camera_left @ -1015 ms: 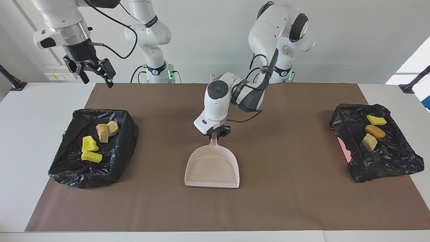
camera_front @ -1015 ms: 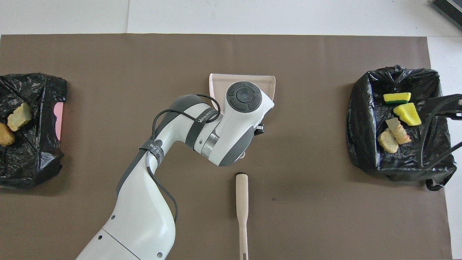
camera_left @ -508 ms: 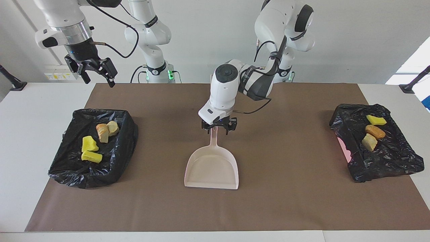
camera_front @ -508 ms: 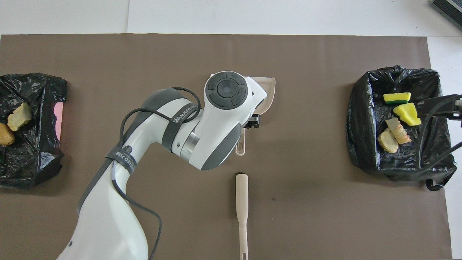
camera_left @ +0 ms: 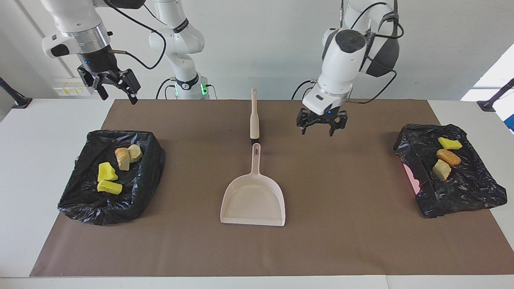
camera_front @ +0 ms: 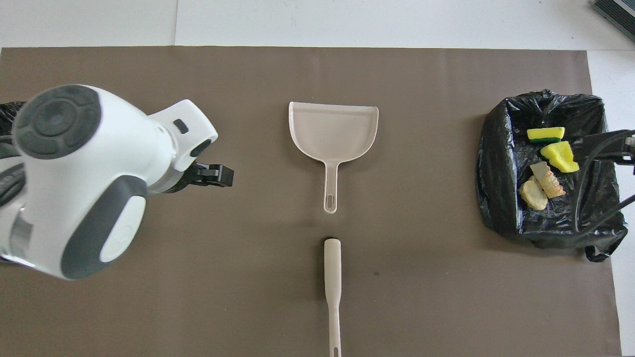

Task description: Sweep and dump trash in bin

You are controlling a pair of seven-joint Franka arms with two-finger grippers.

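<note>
My left gripper (camera_left: pixel 321 127) hangs open and empty at two o'clock of the beige plastic dustpan (camera_left: pixel 253 199); my right gripper (camera_left: pixel 116 87) waits open. All trash lumps (camera_left: pixel 109 177) sit in black-bagged bins (camera_left: pixel 132 200). Best retreat cleanly, clear of the brush (camera_left: pixel 254 116).

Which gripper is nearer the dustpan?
Left. The left gripper hangs open over the mat beside the dustpan; the right gripper, also open, waits above the bin at its end.

Smooth plastic dustpan (camera_left: pixel 253 200), matt brown paper mat (camera_left: pixel 353 241), glossy crinkled black bin liners (camera_left: pixel 132 188)
</note>
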